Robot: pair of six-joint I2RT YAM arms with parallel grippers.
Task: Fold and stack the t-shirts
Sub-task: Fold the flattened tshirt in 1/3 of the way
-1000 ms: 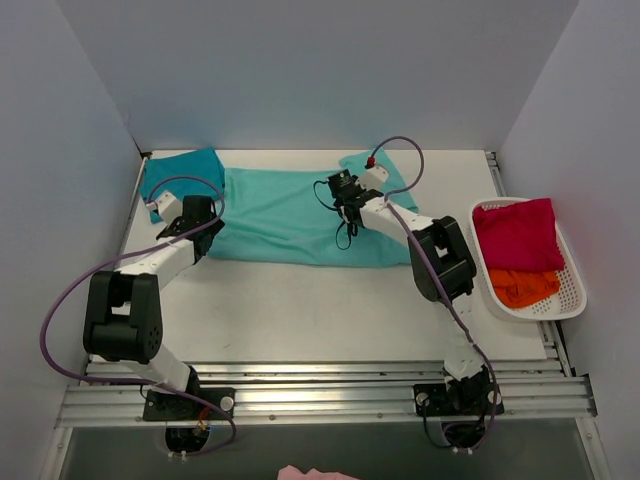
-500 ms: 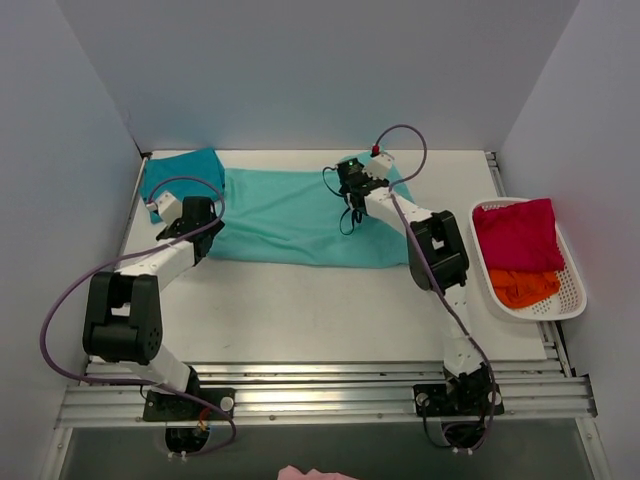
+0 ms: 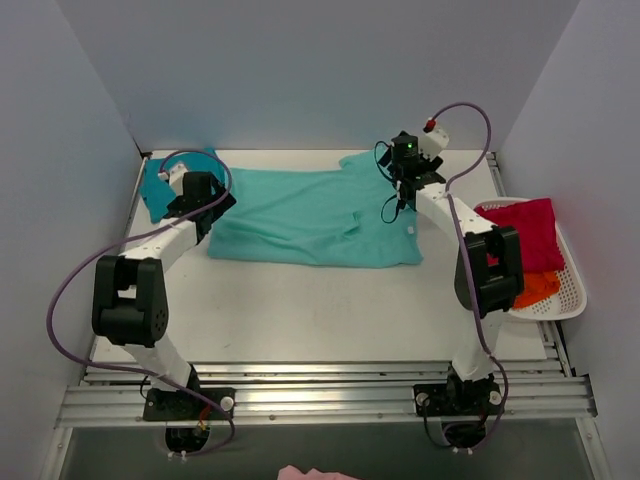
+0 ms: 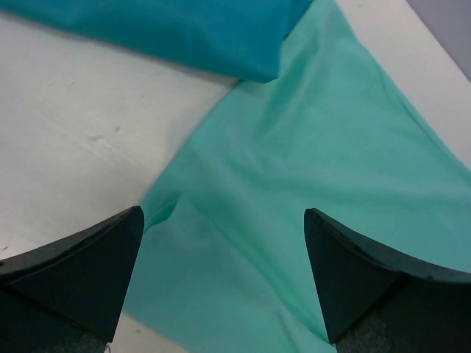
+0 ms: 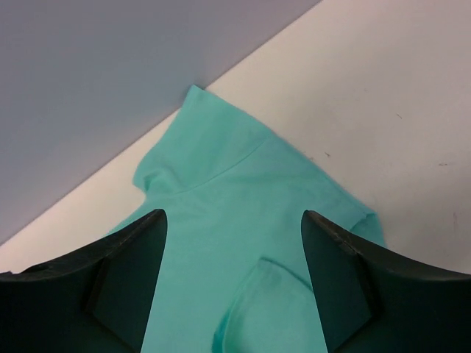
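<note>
Between the jaws of our left gripper [image 4: 222, 217], which stand wide apart and hold nothing, we see the mint-green shirt [image 4: 309, 184] lying on the table [image 4: 66, 147], its edge touching the darker teal shirt [image 4: 184, 29]. Our right gripper [image 5: 232, 217] hangs with its jaws parted and empty above that same shirt's far right end, where a sleeve reaches toward the back wall [image 5: 73, 73]. From above, we find the mint-green shirt spread flat across the back of the table and the teal shirt folded in the far left corner. At the right edge, a white basket [image 3: 575, 300] holds a red cloth [image 3: 520, 230] and an orange cloth [image 3: 525, 288].
</note>
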